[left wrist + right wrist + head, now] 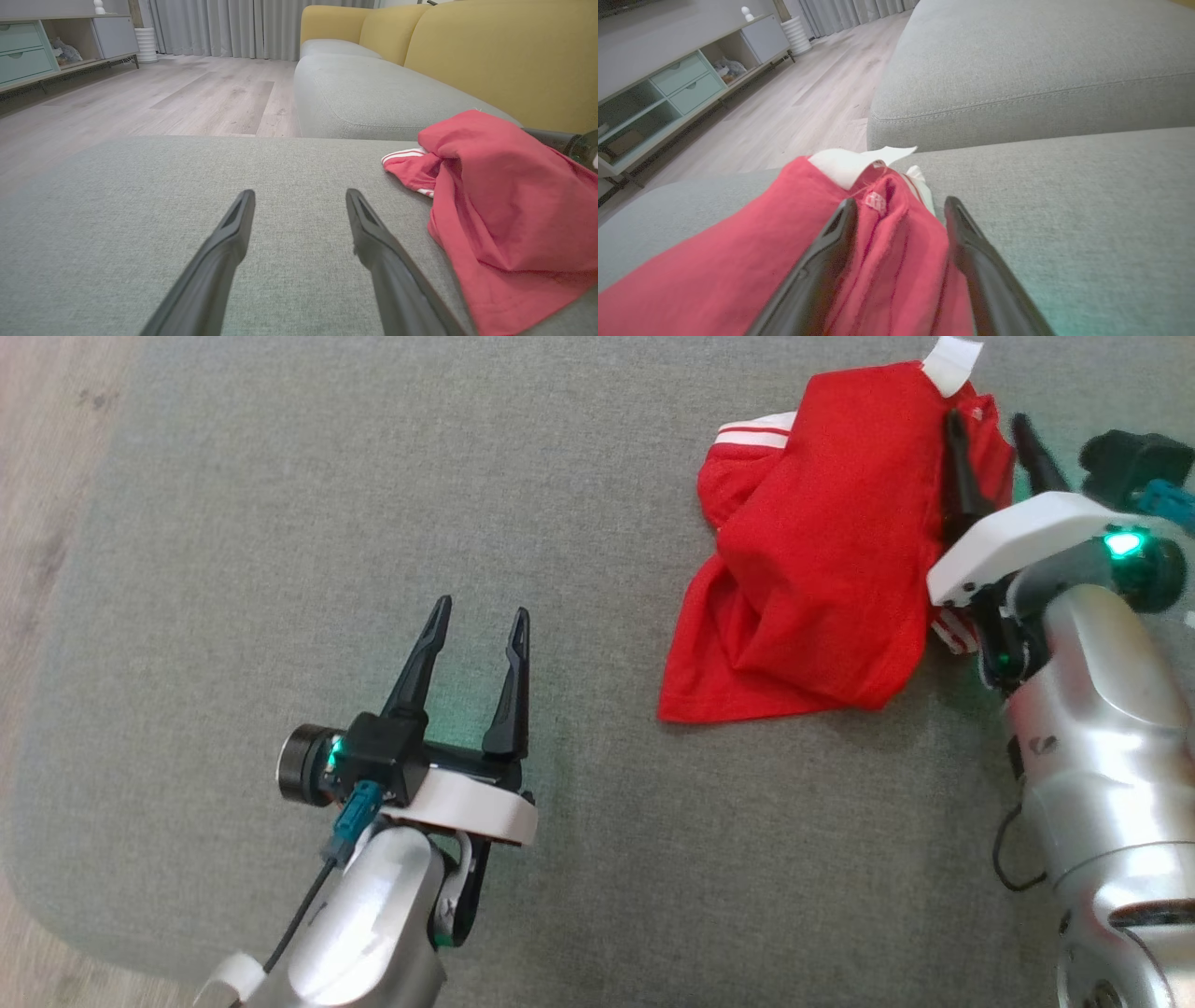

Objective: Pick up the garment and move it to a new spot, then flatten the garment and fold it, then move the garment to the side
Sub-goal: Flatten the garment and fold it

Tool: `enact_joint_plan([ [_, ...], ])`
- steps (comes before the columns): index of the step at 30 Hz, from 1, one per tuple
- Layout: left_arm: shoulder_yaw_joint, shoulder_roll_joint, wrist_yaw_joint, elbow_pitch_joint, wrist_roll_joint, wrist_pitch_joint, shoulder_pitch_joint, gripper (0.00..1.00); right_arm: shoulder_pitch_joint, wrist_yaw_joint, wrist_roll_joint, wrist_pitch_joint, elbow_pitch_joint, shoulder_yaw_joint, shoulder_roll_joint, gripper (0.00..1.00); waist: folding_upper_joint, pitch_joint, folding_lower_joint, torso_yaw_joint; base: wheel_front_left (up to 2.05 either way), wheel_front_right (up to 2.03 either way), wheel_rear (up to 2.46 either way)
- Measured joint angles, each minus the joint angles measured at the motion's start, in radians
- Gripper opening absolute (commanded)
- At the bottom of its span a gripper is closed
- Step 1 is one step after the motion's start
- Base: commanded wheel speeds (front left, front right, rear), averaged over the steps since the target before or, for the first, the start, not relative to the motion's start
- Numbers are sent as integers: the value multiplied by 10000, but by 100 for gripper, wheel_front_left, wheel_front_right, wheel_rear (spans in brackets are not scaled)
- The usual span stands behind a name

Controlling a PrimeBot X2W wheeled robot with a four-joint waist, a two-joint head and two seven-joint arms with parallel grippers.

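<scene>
Grey woven upholstery is filling the foreground: a wide grey cushion is spreading under both arms, with a wooden floor showing beyond its edge. In the left wrist view a yellow sofa back is rising on the right, grey curtains are hanging at the far wall and a low cabinet with pale green drawers is standing to the left. The garment, red with white stripes on a sleeve and a white tag, is lying crumpled in a heap on the cushion's far right part in the head view, its lower hem spreading toward the robot. The left gripper is hovering over bare cushion well apart from the garment, its two dark fingers standing wide apart and holding nothing. The right gripper is reaching along the garment's right edge near the tag, spread as wide as the left one. In the right wrist view a raised ridge of red cloth is running up between its fingers and lying against their inner sides, but the jaws are not pinching it closed. A green light is glowing on the right wrist
</scene>
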Motion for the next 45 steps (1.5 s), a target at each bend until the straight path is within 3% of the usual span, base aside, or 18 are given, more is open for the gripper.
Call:
enact_joint_plan([
  [9, 196, -50, -92, 222, 161, 0, 7, 100, -87, 0, 1060, -848, 71, 1630, -345, 0, 0, -432, -2, -324, 0, 0, 0],
  [20, 456, -61, -174, 148, 134, 0, 260, 100, -152, 0, 1244, -1099, -1580, 2577, -1419, 0, 0, -1227, -3, -882, 0, 0, 0],
  [24, 600, -65, -171, -94, -105, -2, 409, 100, -686, 0, 1243, -483, -2569, 3179, -1958, 0, 0, -1550, -4, -923, 0, 0, 0],
  [29, 642, -63, -136, -242, -454, 0, 653, 100, -2359, 0, 1189, 587, -3423, 4470, -1996, 0, 0, -1825, -2, -579, 0, 0, 0],
  [33, 485, -58, -115, -261, -589, -2, 906, 100, -3241, 0, 1210, 604, -3001, 5156, -1569, 0, 0, -2091, -2, -273, 0, 0, 0],
  [38, 474, -56, -82, -174, -552, 0, 1244, 100, -4339, 0, 1304, 12, -2259, 5156, -1187, 0, 0, -2506, -4, 0, 0, 0, 0],
  [45, 842, -46, -59, -311, -286, -2, 1294, 100, -4863, 0, 1158, -268, -1574, 4759, -1613, 0, 0, -2410, -3, -294, 0, 0, 0],
])
